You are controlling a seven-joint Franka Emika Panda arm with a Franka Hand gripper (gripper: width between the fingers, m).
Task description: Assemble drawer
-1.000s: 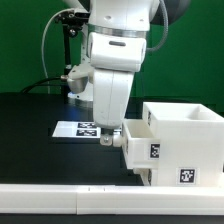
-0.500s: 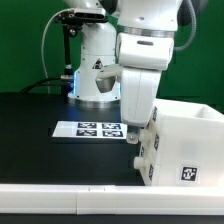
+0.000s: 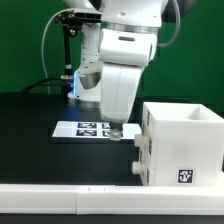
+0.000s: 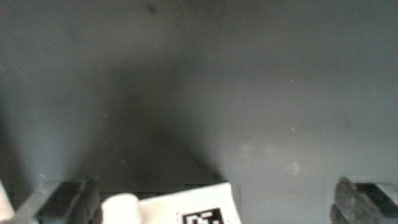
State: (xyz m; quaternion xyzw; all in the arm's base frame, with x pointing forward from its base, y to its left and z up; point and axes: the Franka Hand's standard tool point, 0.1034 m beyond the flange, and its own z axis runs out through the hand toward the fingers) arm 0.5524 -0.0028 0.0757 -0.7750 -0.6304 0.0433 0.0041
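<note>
The drawer's white box housing (image 3: pixel 185 145) stands at the exterior view's right, with tags on its front. Both knobbed trays sit pushed into it; their knobs (image 3: pixel 138 143) stick out of its left face, one above the other. My gripper (image 3: pixel 116 132) hangs low just left of the upper knob, apart from it. In the wrist view the gripper (image 4: pixel 219 200) is open, with its dark fingers (image 4: pixel 68 198) wide apart. A white tray front with a tag (image 4: pixel 199 208) and its knob (image 4: pixel 121 208) show between them, ungripped.
The marker board (image 3: pixel 88 128) lies flat on the black table behind the gripper. A long white bar (image 3: pixel 70 195) runs along the table's front edge. The arm's base (image 3: pixel 85 85) stands at the back.
A second ago one tray stuck out of the housing. The arm swung right against it, the tray went in, and the gripper has now drawn back to the left.
</note>
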